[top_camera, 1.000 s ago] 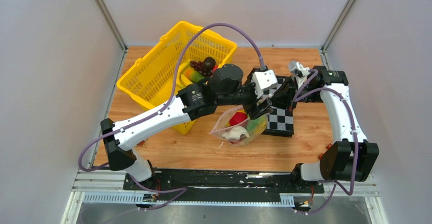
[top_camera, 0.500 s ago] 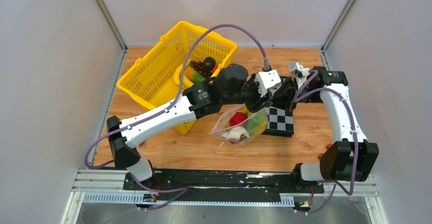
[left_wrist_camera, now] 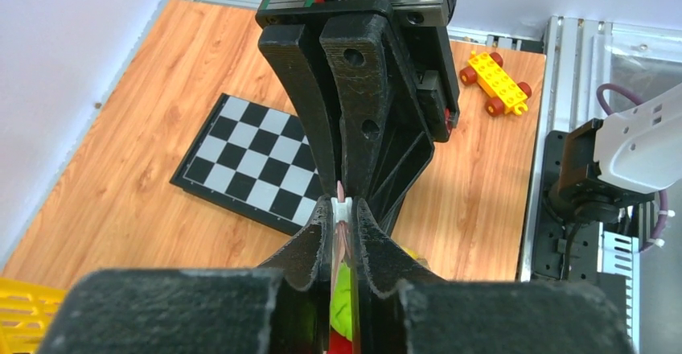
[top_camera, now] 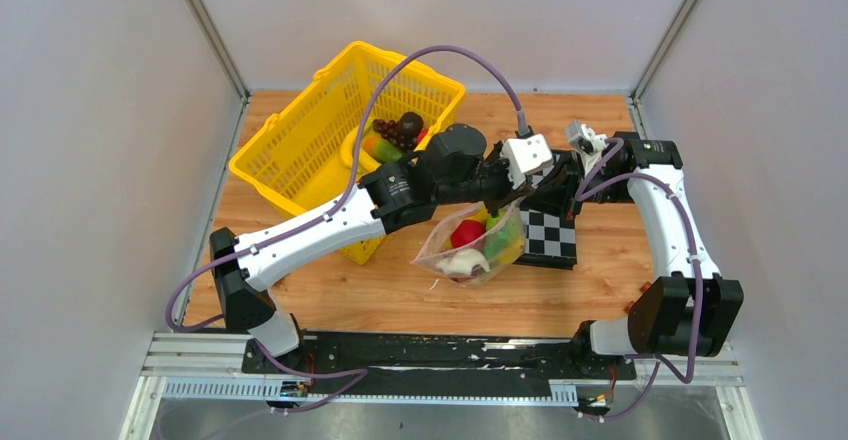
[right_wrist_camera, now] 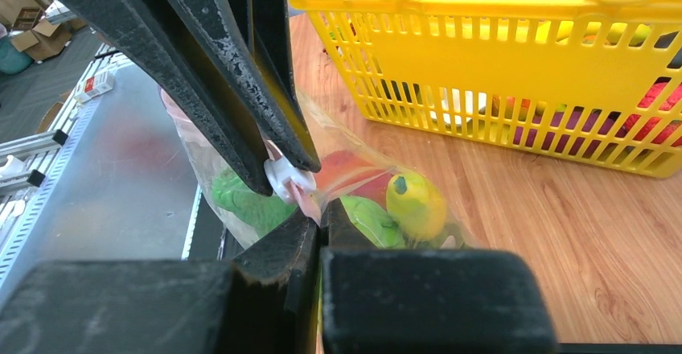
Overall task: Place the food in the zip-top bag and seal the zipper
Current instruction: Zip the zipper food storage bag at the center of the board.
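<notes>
Wooden table [top_camera: 330, 300], left pincer [left_wrist_camera: 343, 211] and right pincer [right_wrist_camera: 316, 213] both clamped on zipper [left_wrist_camera: 341, 191]

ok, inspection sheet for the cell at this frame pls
Surface: wooden table.
Job's things: zip-top bag held at its mouth, food inside; more in the yellow basket; zipper pinched.
Clutter: chessboard, toy block car.
Hands: left hand shut on the zipper; right hand shut on the zipper beside it.
Cables: purple cables loop along both arms.
Surroundings: grey walls, rail at near edge.
</notes>
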